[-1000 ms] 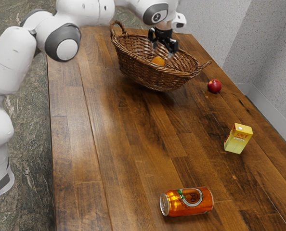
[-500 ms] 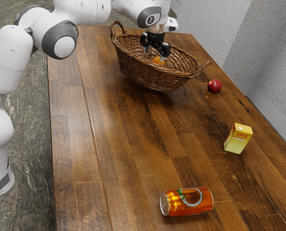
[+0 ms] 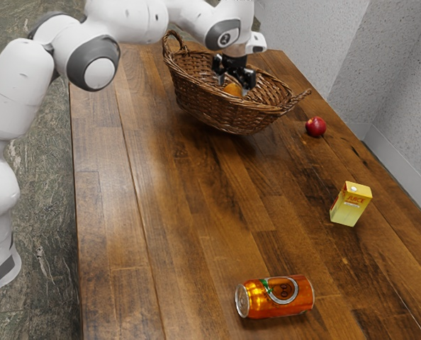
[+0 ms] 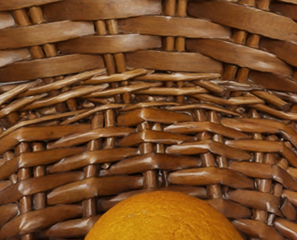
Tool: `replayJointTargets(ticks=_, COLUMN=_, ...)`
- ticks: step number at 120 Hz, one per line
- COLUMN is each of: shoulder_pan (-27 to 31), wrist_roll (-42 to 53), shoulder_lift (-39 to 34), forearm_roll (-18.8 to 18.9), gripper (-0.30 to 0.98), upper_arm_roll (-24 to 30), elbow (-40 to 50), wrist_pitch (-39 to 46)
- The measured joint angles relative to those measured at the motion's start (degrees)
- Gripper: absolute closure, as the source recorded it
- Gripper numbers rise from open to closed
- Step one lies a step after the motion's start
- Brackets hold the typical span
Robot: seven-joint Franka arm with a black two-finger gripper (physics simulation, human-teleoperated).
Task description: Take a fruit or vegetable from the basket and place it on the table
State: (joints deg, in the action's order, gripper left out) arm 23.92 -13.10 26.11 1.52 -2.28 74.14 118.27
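Pincer [image 3: 230, 86]: fingers set wide apart, nothing seen gripped. Orange [image 4: 163, 220] located inside the basket [image 3: 221, 110], just under the pincer. Step in hand judged to be the approach for grasping; next, the pincer should be lowered astride the fruit and closed, then lifted clear of the rim. Count: one orange, one basket; on the table [image 3: 189, 212], one apple [image 3: 315, 127], one juice box [image 3: 350, 204], one can [image 3: 275, 297] on its side.
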Motion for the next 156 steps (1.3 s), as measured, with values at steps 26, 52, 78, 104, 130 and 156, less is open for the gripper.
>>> replayJointTargets(ticks=26, shoulder_pan=0.0, wrist_roll=-0.1, shoulder_lift=1.2, forearm_roll=0.0, gripper=0.00, upper_arm_roll=0.0, elbow=0.1, wrist_pitch=1.0)
replayJointTargets(ticks=52, shoulder_pan=-0.2, wrist_roll=-0.3, shoulder_lift=1.4, forearm_roll=-0.1, gripper=0.00, upper_arm_roll=0.0, elbow=0.4, wrist_pitch=1.8)
replayJointTargets(ticks=78, shoulder_pan=-0.3, wrist_roll=-0.5, shoulder_lift=1.3, forearm_roll=-0.3, gripper=0.00, upper_arm_roll=0.0, elbow=1.7, wrist_pitch=2.8)
replayJointTargets(ticks=104, shoulder_pan=-0.3, wrist_roll=-0.7, shoulder_lift=1.4, forearm_roll=-0.4, gripper=0.09, upper_arm_roll=0.0, elbow=2.4, wrist_pitch=3.6)
replayJointTargets(ticks=130, shoulder_pan=-0.4, wrist_roll=-1.2, shoulder_lift=1.2, forearm_roll=0.3, gripper=0.40, upper_arm_roll=0.0, elbow=2.9, wrist_pitch=4.5)
replayJointTargets(ticks=156, shoulder_pan=-0.5, wrist_roll=-2.5, shoulder_lift=-0.4, forearm_roll=0.8, gripper=0.41, upper_arm_roll=0.0, elbow=3.1, wrist_pitch=5.1)
